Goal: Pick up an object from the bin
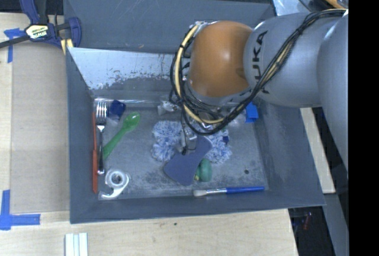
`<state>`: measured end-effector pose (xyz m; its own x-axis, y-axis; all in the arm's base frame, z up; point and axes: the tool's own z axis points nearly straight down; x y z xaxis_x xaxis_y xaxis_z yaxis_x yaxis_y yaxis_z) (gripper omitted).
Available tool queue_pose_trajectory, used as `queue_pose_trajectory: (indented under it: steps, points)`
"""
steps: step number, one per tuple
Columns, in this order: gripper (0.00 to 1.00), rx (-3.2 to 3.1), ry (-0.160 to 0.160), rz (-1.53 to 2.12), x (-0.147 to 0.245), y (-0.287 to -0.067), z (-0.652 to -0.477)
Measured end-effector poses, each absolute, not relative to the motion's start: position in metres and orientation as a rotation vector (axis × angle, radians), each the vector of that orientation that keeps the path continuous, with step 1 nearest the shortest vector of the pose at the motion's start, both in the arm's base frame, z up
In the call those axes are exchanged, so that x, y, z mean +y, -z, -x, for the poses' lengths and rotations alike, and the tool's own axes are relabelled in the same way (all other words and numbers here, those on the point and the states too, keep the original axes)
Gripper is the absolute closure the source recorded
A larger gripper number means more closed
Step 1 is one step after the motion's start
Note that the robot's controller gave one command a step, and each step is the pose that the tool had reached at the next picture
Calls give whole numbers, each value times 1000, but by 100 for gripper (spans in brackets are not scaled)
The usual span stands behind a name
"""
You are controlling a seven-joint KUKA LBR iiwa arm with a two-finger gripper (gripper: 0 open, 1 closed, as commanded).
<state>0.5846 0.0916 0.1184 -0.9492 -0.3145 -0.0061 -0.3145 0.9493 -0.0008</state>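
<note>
I am reaching into the bin (77, 130) from its right side, and my arm (284, 65) is bending down over the middle of the floor so that my hand (189, 143) is coming at the things from above; the arm's bulk is covering the wrist, so I cannot tell how far the hand is open or whether it has hold of anything.

The hand is hanging low over the centre of the floor, where a fuzzy blue cloth (169, 136) is lying crumpled and a dark blue flat pad (185, 167) is resting against its lower edge. The hand is sitting right at the seam between the two, so I am judging one of them to be the thing to pick, though I cannot say which. Both are lying apart from the walls, which is probably why I am working here.

Along the left wall a green spoon (121, 129) is lying slantwise beside a metal fork (98, 142) and a thin orange stick; a blue pen (231, 191) is lying along the near wall; a clear ring (116, 179) is sitting in the near left corner; a small green lump (205, 172) is touching the pad's right edge; a little blue block (252, 113) is sitting near the right wall, under my arm.
</note>
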Motion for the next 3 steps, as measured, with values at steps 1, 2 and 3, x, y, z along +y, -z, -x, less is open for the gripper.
queue_pose_trajectory:
  steps: [1,2,3]
  points:
    - [0,3053,2,679,93,-139,-572]
    - [0,2965,-1,1013,113,-111,-580]
    - [0,2821,5,1347,100,-72,-589]
